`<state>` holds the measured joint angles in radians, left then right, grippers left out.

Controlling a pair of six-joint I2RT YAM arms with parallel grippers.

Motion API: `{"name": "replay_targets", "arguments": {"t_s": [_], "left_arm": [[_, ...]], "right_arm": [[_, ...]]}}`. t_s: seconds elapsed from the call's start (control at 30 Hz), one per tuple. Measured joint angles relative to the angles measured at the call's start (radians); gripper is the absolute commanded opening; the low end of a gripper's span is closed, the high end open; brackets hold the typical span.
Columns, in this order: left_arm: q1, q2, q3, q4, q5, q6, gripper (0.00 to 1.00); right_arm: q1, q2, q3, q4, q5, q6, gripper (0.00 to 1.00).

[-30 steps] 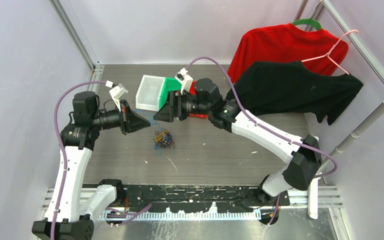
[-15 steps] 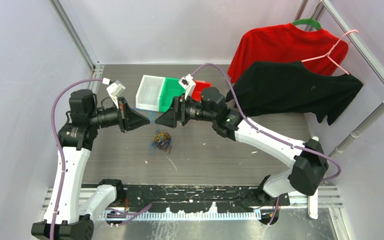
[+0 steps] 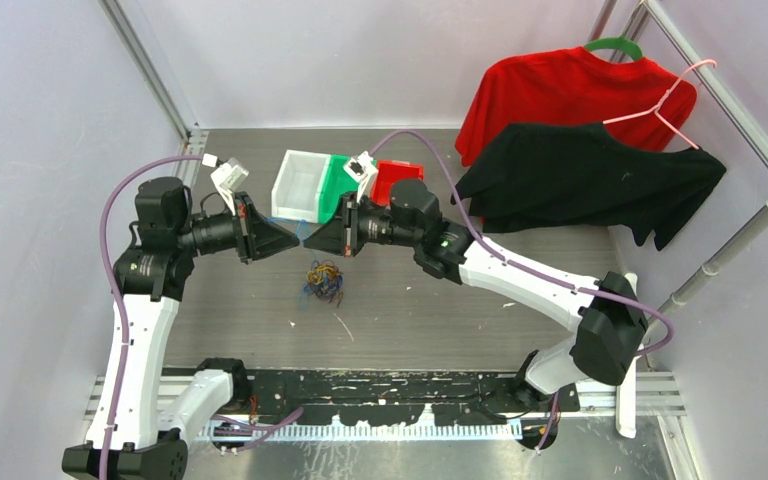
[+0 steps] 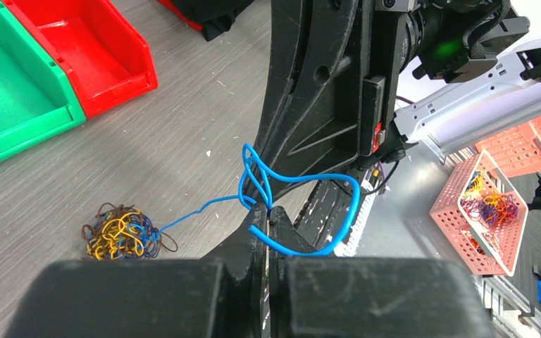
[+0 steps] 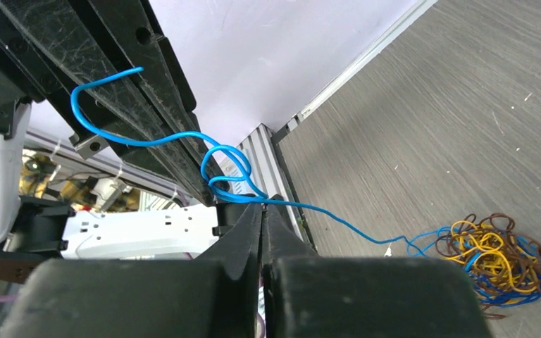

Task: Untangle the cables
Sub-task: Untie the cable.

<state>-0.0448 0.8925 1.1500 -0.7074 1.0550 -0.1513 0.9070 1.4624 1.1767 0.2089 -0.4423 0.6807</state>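
The cables (image 3: 325,280) lie as a small clump of blue, yellow and brown wire on the grey table; the clump (image 4: 123,236) also shows in the left wrist view and, as the clump (image 5: 496,260), in the right wrist view. One blue cable (image 4: 303,179) runs up from it. My left gripper (image 4: 268,211) is shut on this blue cable, whose free end loops past the tips. My right gripper (image 5: 263,208) is shut on the same blue cable (image 5: 352,225) right beside it. Above the clump, the left gripper (image 3: 296,240) and right gripper (image 3: 312,240) meet tip to tip.
A white bin (image 3: 300,185), a green bin (image 3: 340,178) and a red bin (image 3: 398,178) stand just behind the grippers. A red shirt (image 3: 570,95) and a black shirt (image 3: 590,175) hang at the back right on a green and a pink hanger (image 3: 660,110). A pink basket (image 4: 489,204) sits off the table.
My right gripper has moved left until it meets the left gripper, and it has gone from open to shut on the blue cable. The left gripper has stayed shut and nearly still.
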Motion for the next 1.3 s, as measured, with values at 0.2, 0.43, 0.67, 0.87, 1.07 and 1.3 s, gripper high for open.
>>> {"name": "replay_targets", "arguments": {"t_s": [0.2,0.43,0.67,0.87,1.07,1.3], "left_arm": [[0.0,-0.001,0.0,-0.006,-0.016,0.006,0.0],[0.0,-0.039,0.0,-0.016,-0.144,0.052,0.0],[0.0,-0.059,0.032,-0.018,-0.222,0.058,0.0],[0.0,-0.047,0.101,-0.016,-0.218,0.018,0.0],[0.0,-0.01,0.2,-0.008,-0.188,-0.053,0.0],[0.0,0.011,0.304,-0.008,-0.163,-0.105,0.0]], "right_arm": [[-0.001,-0.027,-0.011,-0.021,0.062,-0.021,0.01],[-0.022,-0.163,-0.074,-0.109,0.176,-0.063,0.05],[-0.007,-0.195,-0.077,-0.136,0.237,-0.167,0.74],[0.121,-0.019,-0.073,-0.134,0.34,-0.292,0.78],[0.211,0.158,-0.022,-0.126,0.481,-0.377,0.75],[0.202,0.217,0.066,-0.033,0.608,-0.399,0.63]]}}
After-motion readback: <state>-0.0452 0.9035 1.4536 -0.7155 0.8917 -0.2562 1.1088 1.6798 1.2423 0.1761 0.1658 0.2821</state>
